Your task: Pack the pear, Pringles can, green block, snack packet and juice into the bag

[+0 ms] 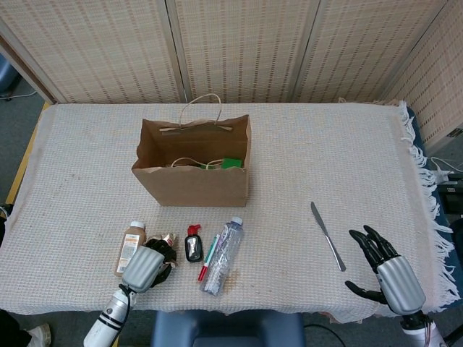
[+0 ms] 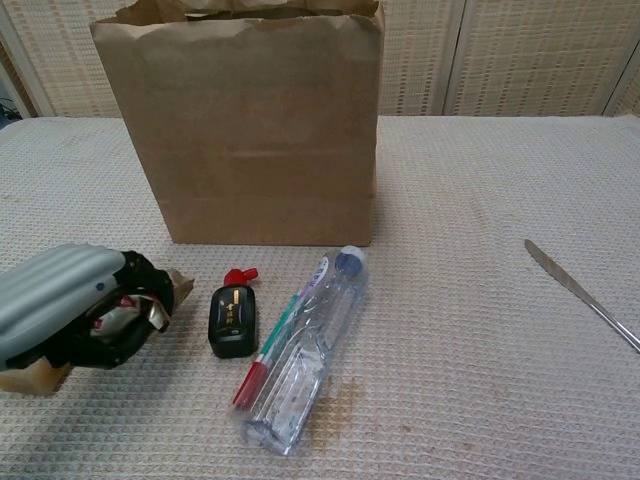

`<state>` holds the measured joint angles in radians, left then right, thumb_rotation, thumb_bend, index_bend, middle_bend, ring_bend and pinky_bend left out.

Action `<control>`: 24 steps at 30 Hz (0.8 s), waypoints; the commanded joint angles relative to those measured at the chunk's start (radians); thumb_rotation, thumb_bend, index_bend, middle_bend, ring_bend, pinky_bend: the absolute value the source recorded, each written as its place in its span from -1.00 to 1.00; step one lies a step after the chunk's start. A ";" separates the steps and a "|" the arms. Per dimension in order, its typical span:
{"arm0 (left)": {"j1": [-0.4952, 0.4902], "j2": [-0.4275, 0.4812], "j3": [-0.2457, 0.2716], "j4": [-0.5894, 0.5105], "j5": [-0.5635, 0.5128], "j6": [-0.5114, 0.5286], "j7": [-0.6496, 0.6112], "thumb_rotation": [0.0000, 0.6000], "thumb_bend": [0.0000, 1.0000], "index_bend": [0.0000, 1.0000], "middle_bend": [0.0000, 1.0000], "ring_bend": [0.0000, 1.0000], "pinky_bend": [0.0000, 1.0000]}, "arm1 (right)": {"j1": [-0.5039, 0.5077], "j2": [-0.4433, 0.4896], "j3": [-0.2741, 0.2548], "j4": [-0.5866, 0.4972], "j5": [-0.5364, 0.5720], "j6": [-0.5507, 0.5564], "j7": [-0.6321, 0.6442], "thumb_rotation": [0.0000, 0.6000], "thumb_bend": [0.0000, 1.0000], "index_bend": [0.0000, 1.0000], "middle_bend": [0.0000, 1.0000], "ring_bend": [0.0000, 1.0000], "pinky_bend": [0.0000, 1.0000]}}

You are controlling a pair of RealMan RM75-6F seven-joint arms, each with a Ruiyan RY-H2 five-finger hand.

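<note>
The brown paper bag (image 1: 192, 173) (image 2: 240, 130) stands open at mid-table, with the green block (image 1: 231, 163) showing inside it. The pear and the Pringles can are not seen. My left hand (image 1: 145, 266) (image 2: 65, 315) grips the crumpled gold-and-red snack packet (image 1: 168, 239) (image 2: 132, 309) just in front of the bag, fingers curled round it. The brown juice bottle (image 1: 130, 248) lies flat at that hand's left, mostly hidden behind it in the chest view. My right hand (image 1: 383, 269) hovers at the table's near right corner, fingers spread, holding nothing.
A small black bottle with a red cap (image 1: 193, 246) (image 2: 230, 315), a red-tipped pen (image 1: 207, 259) (image 2: 268, 345) and a clear water bottle (image 1: 223, 246) (image 2: 305, 360) lie right of my left hand. A table knife (image 1: 328, 236) (image 2: 583, 294) lies left of the right hand.
</note>
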<state>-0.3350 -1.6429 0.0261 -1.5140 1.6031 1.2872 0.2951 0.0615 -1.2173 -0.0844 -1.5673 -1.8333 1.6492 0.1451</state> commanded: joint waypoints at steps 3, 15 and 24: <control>0.030 0.099 -0.024 -0.154 -0.002 0.077 -0.062 1.00 0.39 0.41 0.46 0.44 0.66 | -0.001 0.002 -0.001 -0.002 0.002 -0.004 0.000 1.00 -0.97 -1.00 -0.75 -0.96 -0.62; -0.020 0.245 -0.305 -0.395 -0.089 0.188 -0.123 1.00 0.40 0.40 0.46 0.44 0.65 | -0.002 -0.001 0.000 -0.002 0.000 -0.005 -0.007 1.00 -0.97 -1.00 -0.75 -0.96 -0.62; -0.183 0.302 -0.473 -0.469 -0.234 0.036 -0.035 1.00 0.40 0.40 0.46 0.44 0.64 | -0.001 -0.004 -0.002 -0.003 -0.003 -0.013 -0.011 1.00 -0.97 -1.00 -0.75 -0.96 -0.62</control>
<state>-0.4693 -1.3562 -0.4060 -1.9626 1.4190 1.3722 0.2279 0.0609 -1.2208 -0.0864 -1.5707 -1.8364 1.6365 0.1339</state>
